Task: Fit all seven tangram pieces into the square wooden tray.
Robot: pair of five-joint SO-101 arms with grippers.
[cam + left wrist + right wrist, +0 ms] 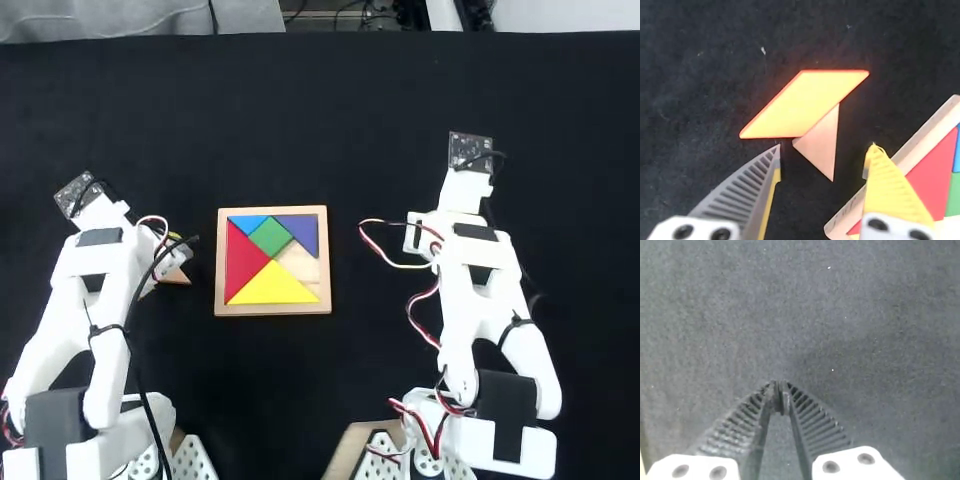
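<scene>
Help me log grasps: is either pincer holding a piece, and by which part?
Nothing is held. The left pincer is open, its tips either side of the pale triangle without touching it; the right pincer is shut on nothing.

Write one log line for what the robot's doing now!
left gripper open at peach triangle | orange parallelogram beside it, outside wooden tray | right gripper shut over table | five pieces in tray

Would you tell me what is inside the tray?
Five pieces: red, yellow, green, light blue, dark blue. The tray's right side shows a bare gap; nothing looks hidden.
</scene>
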